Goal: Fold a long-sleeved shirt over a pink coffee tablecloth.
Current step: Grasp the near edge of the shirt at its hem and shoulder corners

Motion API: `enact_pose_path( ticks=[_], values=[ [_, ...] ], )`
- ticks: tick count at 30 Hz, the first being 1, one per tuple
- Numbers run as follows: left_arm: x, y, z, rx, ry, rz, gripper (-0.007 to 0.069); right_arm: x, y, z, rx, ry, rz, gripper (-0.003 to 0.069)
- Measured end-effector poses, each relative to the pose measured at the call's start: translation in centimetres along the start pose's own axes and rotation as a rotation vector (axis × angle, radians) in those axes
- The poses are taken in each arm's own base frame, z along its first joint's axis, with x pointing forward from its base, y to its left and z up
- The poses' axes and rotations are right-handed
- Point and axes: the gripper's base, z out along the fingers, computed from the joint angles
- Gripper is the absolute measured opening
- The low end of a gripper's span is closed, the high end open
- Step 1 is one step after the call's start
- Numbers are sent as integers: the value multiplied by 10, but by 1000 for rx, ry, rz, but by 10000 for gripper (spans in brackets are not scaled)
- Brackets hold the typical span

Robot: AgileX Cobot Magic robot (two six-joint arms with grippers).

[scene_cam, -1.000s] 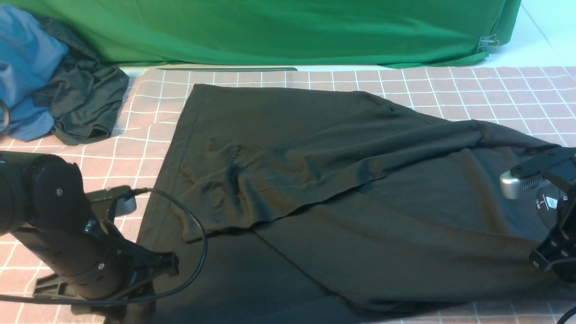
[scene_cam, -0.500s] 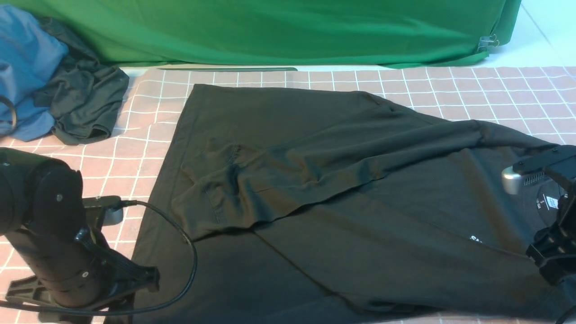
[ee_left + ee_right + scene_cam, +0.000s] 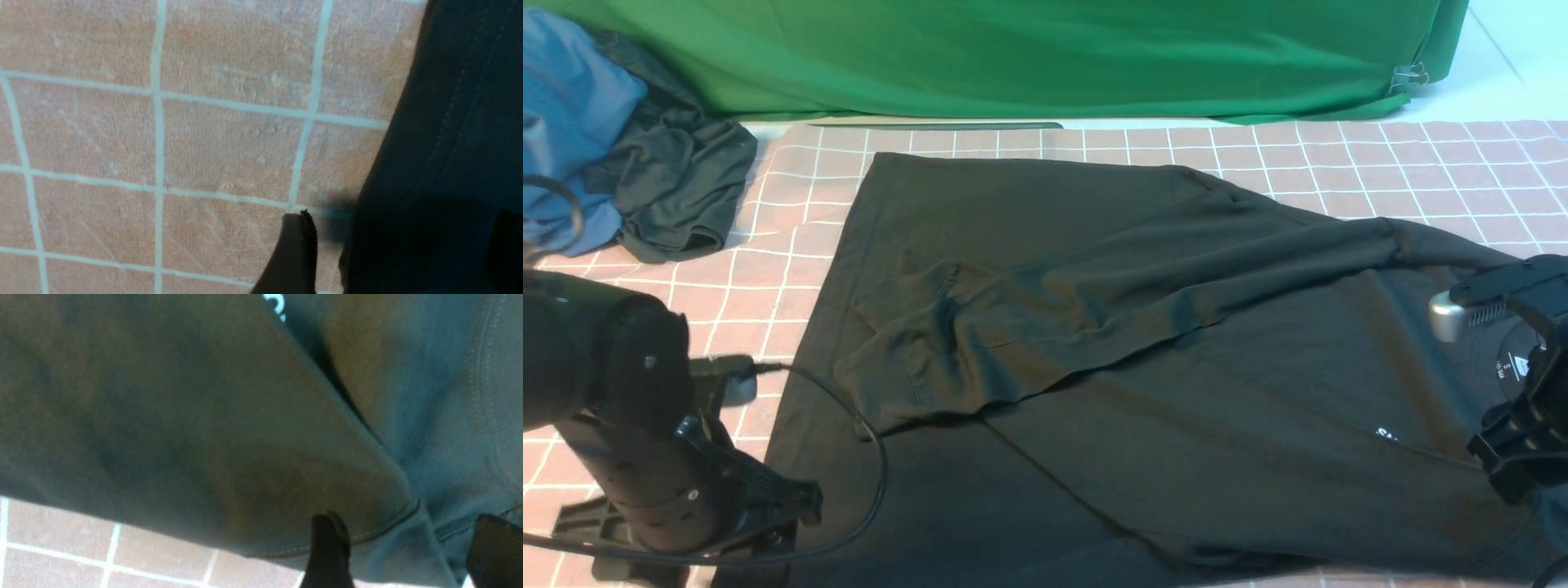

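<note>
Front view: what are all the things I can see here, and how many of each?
Shirt: one, black, spread out across the middle.
Tablecloth: one, pink with white squares, under the shirt.
Backdrop cloth: one, green, along the far side.
Bunched garment: one, dark, far left.
Blue cloth: one, blue, far left corner, touching the bunched garment.
Left claw: one, black, open, near left, straddling the shirt's edge.
Right claw: one, black, open, near right, over the shirt's edge.
</note>
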Motion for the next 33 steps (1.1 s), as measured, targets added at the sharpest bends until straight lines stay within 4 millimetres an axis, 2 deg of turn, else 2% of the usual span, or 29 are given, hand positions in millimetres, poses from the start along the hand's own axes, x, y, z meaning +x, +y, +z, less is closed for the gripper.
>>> enact_pose_path(
  ticks=[4,6,8,9,14,15,16,18,21,25,27,31,33],
  values=[
    [0,-1,10,-15,66,-8,547,-1,0,0,1,-6,0,477],
    [0,-3,12,-3,80,-11,503,-1,0,0,0,-6,0,477],
    [0,-5,14,10,92,-6,429,-1,0,0,0,-6,0,477],
    [-1,-5,14,13,93,-4,421,-1,0,0,0,-6,0,477],
    [-2,-7,12,17,120,15,94,2,1,0,-13,19,6,477],
    [-2,-7,12,17,120,15,94,2,1,0,-16,21,8,477],
    [-3,-6,9,6,138,21,49,3,3,0,-33,34,6,477],
    [-4,-5,-1,-7,134,32,41,5,7,0,-77,54,3,477],
    [-6,-4,-26,14,55,22,32,10,14,2,-148,88,14,480],
    [-2,-1,-49,47,-40,-14,32,21,19,12,-173,132,11,483],
    [1,0,-54,55,-57,-22,32,25,21,17,-173,139,-5,499],
    [2,1,-57,58,-65,-25,32,27,32,28,-152,93,-68,599],
    [2,0,-57,62,-69,-26,32,26,36,30,-132,65,-103,621]
  ],
)
